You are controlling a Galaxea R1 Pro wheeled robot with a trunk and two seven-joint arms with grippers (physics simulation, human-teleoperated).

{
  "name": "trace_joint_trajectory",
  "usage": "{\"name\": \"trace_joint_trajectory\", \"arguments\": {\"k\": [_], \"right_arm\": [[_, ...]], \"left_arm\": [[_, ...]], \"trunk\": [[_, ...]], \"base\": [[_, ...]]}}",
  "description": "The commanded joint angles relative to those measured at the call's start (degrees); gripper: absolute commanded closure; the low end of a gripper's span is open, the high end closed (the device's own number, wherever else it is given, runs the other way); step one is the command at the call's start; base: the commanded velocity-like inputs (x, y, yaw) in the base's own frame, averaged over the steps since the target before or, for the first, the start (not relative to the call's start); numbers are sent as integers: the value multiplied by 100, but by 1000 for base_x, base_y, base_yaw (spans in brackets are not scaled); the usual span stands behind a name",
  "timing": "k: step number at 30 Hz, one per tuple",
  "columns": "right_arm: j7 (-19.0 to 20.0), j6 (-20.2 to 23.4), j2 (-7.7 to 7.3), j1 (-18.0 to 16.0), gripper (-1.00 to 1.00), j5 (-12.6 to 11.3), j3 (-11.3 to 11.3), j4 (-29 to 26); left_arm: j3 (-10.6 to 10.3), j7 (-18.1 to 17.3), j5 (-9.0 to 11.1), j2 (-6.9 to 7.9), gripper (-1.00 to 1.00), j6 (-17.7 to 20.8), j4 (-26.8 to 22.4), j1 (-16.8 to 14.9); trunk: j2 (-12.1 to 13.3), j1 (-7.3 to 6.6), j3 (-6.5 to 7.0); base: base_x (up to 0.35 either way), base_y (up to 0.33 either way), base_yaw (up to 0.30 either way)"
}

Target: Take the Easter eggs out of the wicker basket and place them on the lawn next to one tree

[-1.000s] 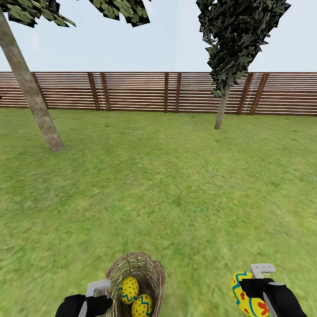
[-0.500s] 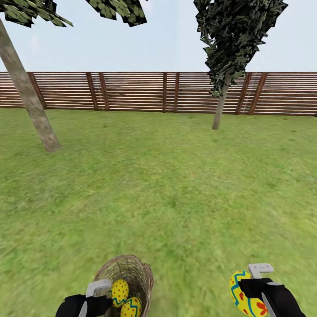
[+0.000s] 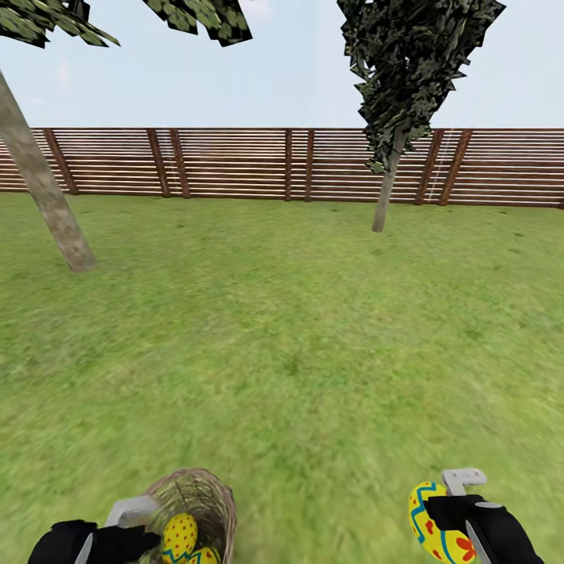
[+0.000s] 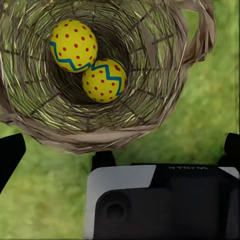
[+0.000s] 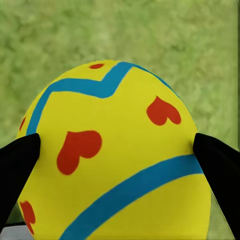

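- Head view: the right gripper [image 3: 450, 509] sits at about 5 o'clock, clamped on one Easter egg [image 3: 432, 523] and holding it clear of the lawn [image 3: 298, 345], a sensible way to carry it toward a tree
- The left gripper [image 3: 129, 525] sits at about 7 o'clock just beside the wicker basket [image 3: 207, 501]; two eggs in the basket [image 3: 180, 536] lie below the rim, so by my reading one egg is out and two remain
- The slanted grey-brown tree [image 3: 47, 204] stands at about 10 o'clock, well apart from the basket; a slim straight-trunked tree [image 3: 385, 196] stands at about 1 o'clock before the wooden fence [image 3: 235, 164]
- Left wrist view: it looks straight down into the basket, showing what the head view cuts off: both eggs touching each other on the woven floor, with red dots and a teal zigzag; the black fingertips [image 4: 10, 155] stand wide apart with nothing between them, so this gripper is unclenched and empty
- Right wrist view: the carried egg looms close, with red hearts and blue bands; dark finger pads [image 5: 20, 170] press its two flanks, confirming a firm grip that the head view only hints at, grass blurred behind
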Motion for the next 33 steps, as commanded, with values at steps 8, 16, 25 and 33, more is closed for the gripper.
{"name": "trace_joint_trajectory", "arguments": {"k": [8,16,25,33], "right_arm": [[38,18,0,-3,100,28,0,-5],[31,18,3,-3,100,34,-1,-5],[31,17,9,-3,100,37,0,-5],[31,17,9,-3,100,34,0,3]], "left_arm": [[-18,170,-35,38,-100,47,-16,-3],[-17,182,-44,50,-100,47,-25,-3],[17,164,-47,116,-100,81,-33,-3],[27,174,-45,624,-100,61,151,-3]], "trunk": [[-4,3,-6],[-4,3,-6],[-4,3,-6],[-4,3,-6]], "base": [[233,-244,0],[76,-137,0],[145,-266,0],[4,-5,0]]}}
